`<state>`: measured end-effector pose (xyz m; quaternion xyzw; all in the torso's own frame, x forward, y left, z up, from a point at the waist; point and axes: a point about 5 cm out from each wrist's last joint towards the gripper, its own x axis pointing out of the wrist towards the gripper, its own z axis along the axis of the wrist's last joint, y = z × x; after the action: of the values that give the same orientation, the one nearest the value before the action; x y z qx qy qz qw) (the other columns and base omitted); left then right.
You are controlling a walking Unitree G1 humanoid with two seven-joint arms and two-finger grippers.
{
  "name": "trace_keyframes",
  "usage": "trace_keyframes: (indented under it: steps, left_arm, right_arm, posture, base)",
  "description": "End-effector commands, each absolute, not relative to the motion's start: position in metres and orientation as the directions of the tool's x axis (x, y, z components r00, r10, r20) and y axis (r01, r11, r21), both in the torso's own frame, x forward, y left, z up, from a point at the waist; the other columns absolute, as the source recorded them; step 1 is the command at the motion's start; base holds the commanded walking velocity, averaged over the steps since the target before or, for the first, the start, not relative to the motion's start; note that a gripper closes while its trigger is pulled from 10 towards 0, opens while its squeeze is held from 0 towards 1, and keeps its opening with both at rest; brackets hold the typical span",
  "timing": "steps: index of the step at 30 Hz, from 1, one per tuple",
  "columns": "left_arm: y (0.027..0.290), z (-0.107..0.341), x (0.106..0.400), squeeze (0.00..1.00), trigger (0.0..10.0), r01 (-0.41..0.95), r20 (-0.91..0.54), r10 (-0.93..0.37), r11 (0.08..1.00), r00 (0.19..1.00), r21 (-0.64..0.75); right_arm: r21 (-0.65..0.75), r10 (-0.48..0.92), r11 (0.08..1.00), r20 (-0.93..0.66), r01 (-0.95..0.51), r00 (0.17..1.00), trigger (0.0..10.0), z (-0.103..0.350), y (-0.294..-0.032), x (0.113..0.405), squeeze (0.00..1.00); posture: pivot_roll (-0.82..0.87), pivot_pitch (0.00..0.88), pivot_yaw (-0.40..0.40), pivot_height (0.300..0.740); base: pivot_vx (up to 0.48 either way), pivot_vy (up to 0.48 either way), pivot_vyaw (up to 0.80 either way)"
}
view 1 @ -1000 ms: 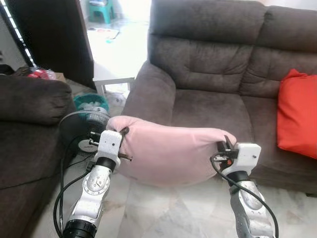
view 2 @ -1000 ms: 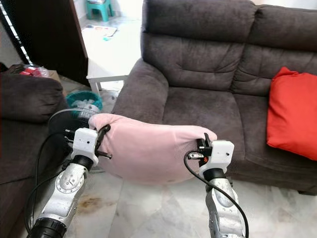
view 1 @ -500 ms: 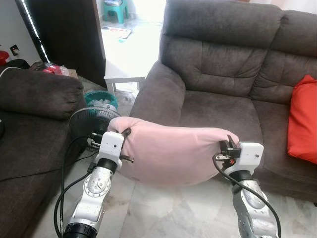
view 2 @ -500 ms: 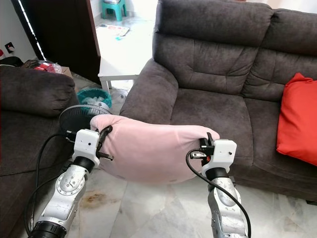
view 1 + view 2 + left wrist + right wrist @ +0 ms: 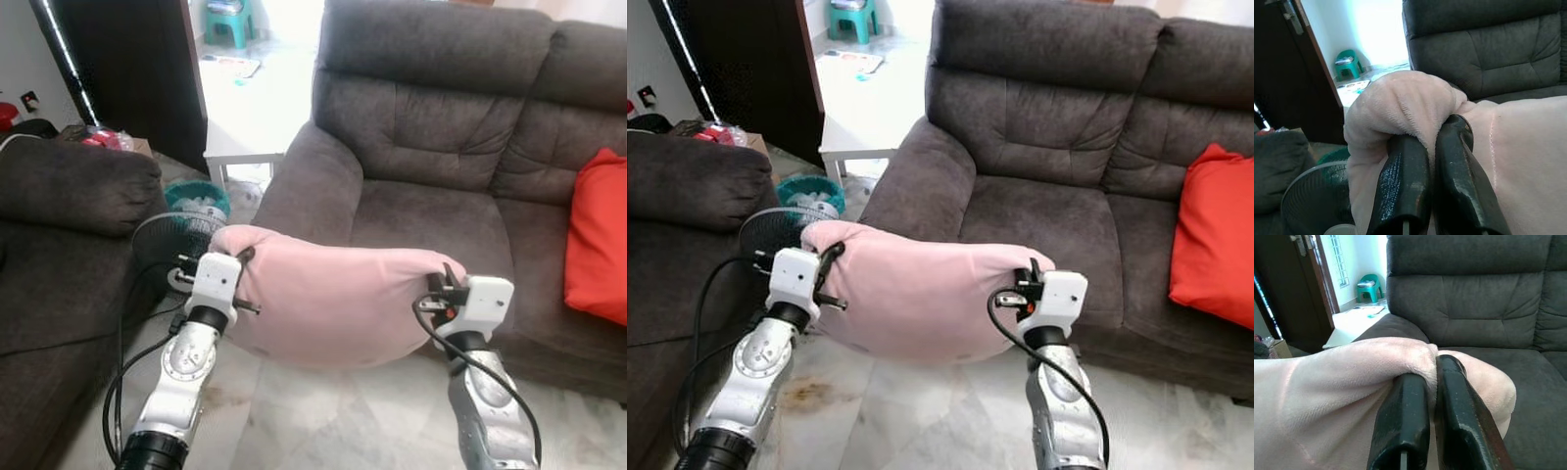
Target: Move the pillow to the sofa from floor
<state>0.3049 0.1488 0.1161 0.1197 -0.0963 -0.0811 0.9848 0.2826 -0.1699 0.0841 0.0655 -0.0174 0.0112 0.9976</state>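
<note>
Before the sofa [image 5: 431, 186]: pink pillow [image 5: 333, 304] held aloft.
Left gripper [image 5: 241, 282] and right gripper [image 5: 438, 291], jaws clamped on opposite pillow ends.

A red cushion [image 5: 598, 235] leans on the grey sofa [image 5: 431, 211].

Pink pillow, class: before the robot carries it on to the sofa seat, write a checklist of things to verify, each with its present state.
1. Left tool clamped on the pink pillow: ok, fabric pinched between its fingers.
2. Right tool clamped on the other end: ok.
3. Pillow off the floor: ok, it hangs between both arms.
4. Landing seat on the dark sofa free: ok; the red cushion sits on the far seat.
5. Fan below the left arm clear of the pillow: cannot tell.
</note>
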Motion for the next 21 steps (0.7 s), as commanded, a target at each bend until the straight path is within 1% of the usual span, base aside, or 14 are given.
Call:
trace_keyframes:
  steps: [1, 14, 15, 19, 21]
  left_arm:
    - [0.1527, 0.1302, 0.3083, 0.00, 10.0, 0.115, 0.221, -0.173, 0.960, 0.960, 0.255]
    - [0.1487, 0.1257, 0.3027, 0.00, 10.0, 0.116, 0.212, -0.170, 0.963, 0.963, 0.245]
    - [0.1482, 0.1258, 0.3020, 0.00, 10.0, 0.118, 0.212, -0.173, 0.961, 0.962, 0.249]
    - [0.1479, 0.1250, 0.2998, 0.00, 10.0, 0.119, 0.211, -0.174, 0.961, 0.962, 0.249]
    - [0.1483, 0.1246, 0.2994, 0.00, 10.0, 0.120, 0.210, -0.174, 0.961, 0.962, 0.248]
  right_arm:
    - [0.132, -0.019, 0.991, 0.099, 0.005, 0.995, 10.0, 0.0969, -0.1759, 0.2834, 0.00]
    - [0.124, -0.003, 0.992, 0.096, -0.009, 0.995, 10.0, 0.0982, -0.1743, 0.2830, 0.00]
    - [0.123, 0.000, 0.992, 0.093, -0.011, 0.996, 10.0, 0.0984, -0.1737, 0.2833, 0.00]
    - [0.122, -0.001, 0.993, 0.091, -0.010, 0.996, 10.0, 0.0976, -0.1734, 0.2823, 0.00]
    - [0.117, 0.000, 0.993, 0.095, -0.011, 0.995, 10.0, 0.0974, -0.1729, 0.2815, 0.00]
  posture:
    - [0.07, 0.000, -0.015, 0.740]
    - [0.07, 0.000, -0.043, 0.740]
    - [0.07, 0.000, -0.044, 0.740]
    - [0.07, 0.000, -0.042, 0.740]
    - [0.07, 0.000, -0.039, 0.740]
  base:
    - [0.000, 0.000, -0.49]
    - [0.000, 0.000, 0.00]
    - [0.000, -0.244, 0.00]
    - [0.000, -0.253, -0.76]
    - [0.000, -0.253, -0.25]
